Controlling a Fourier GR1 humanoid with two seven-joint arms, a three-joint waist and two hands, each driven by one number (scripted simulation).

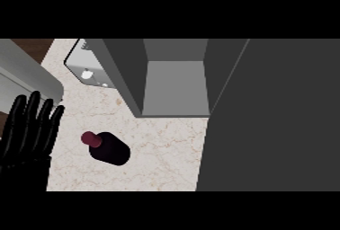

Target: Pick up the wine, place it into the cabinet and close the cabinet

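Only one part of the robot shows: the left hand (25,148), at the left edge of the frame, a little below the middle. It is black all over, with a dull, smooth surface. Its fingers (33,119) are long and slim, like narrow rods with rounded tips, and they differ slightly in length. Thin, faint grey highlights run along their edges and set one apart from the next. Toward the lower left they merge into a broader, plain black mass, the palm, where no detail can be made out.
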